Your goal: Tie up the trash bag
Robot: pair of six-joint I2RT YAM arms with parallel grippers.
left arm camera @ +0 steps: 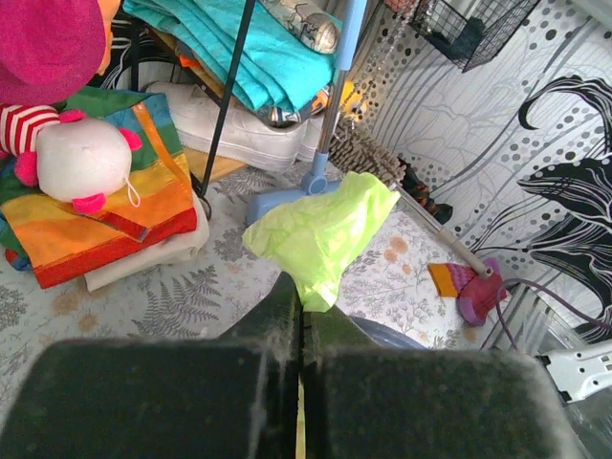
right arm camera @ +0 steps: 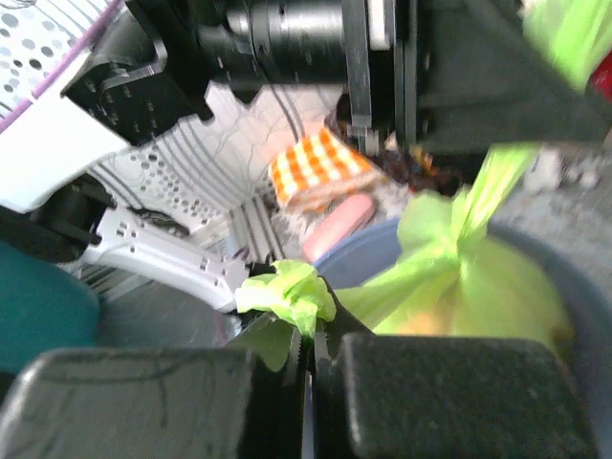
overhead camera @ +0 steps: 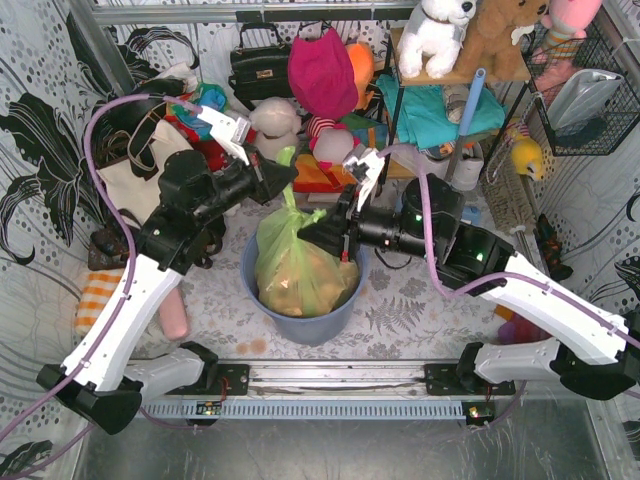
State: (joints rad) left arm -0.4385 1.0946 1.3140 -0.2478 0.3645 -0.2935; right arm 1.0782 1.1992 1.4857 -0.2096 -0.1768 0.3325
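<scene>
The lime-green trash bag (overhead camera: 295, 270), brown paper showing through, sits in the round blue bin (overhead camera: 305, 322) at the table's middle. Its top is drawn into a knot (right arm camera: 449, 237) with two ends pulled apart. My left gripper (overhead camera: 292, 171) is shut on the upper end (left arm camera: 325, 234), above and behind the bag. My right gripper (overhead camera: 303, 234) is shut on the other end (right arm camera: 292, 292), low at the bag's right shoulder. The two grippers are close together over the bin.
A cream tote bag (overhead camera: 135, 180) lies back left. Plush toys (overhead camera: 320, 90), a black handbag (overhead camera: 260, 62) and folded cloths crowd the back. A broom (overhead camera: 465, 120) leans by a shelf at right. A pink bottle (overhead camera: 175, 318) lies left of the bin.
</scene>
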